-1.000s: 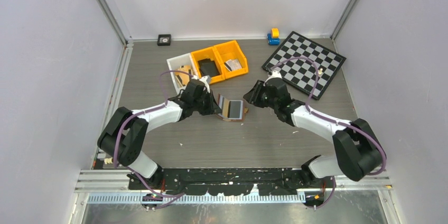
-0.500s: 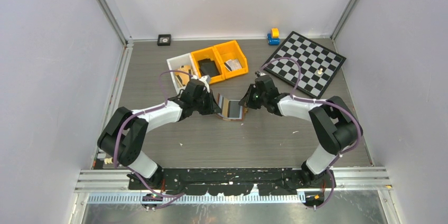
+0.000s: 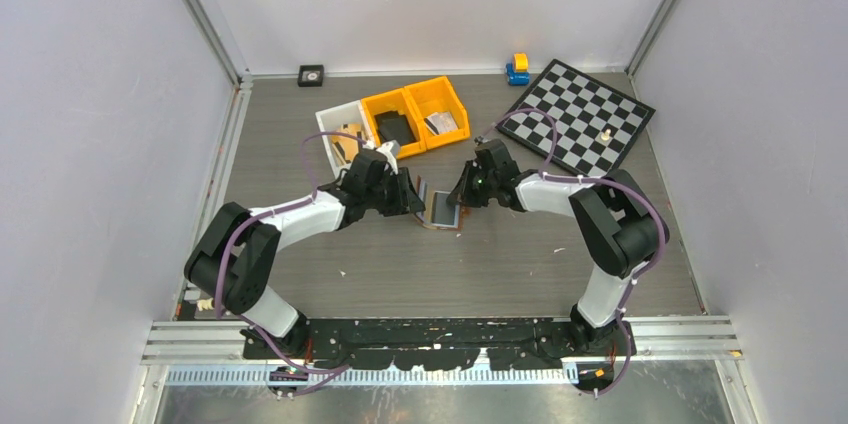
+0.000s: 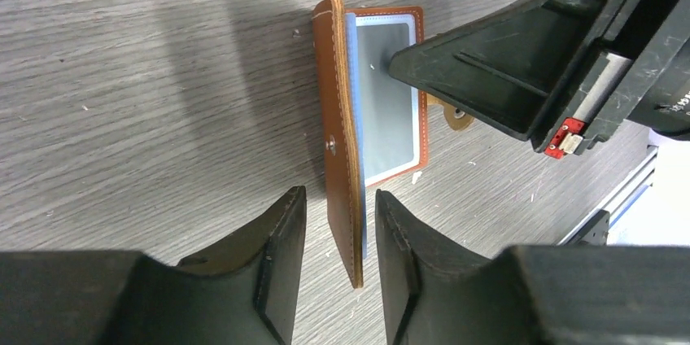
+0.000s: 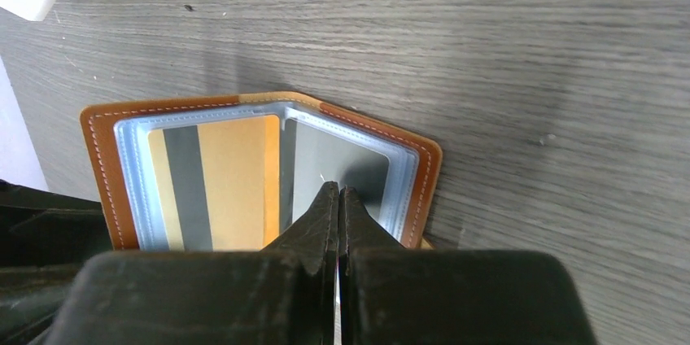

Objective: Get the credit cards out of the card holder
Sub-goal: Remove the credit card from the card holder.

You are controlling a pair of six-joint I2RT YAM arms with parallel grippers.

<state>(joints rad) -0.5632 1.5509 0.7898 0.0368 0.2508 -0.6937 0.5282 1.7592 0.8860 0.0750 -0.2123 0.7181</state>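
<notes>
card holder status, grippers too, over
Left gripper open, straddling the raised cover. Right gripper shut, tips on the grey page. Card holder open, credit cards in their sleeves. Nothing blocking.

The reddish-brown card holder (image 5: 425, 168) is seen opened beneath the right gripper (image 5: 338, 192), one flap raised between the left gripper (image 4: 338, 200) fingers, with a beige credit card (image 5: 232, 186) and a grey credit card (image 5: 329, 156) sleeved inside.

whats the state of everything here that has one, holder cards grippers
card holder, open, one flap flat, one raised
gold card, in its sleeve
grey card, in its sleeve
left gripper, open around the raised flap
right gripper, shut, tip on the grey card's sleeve
</notes>
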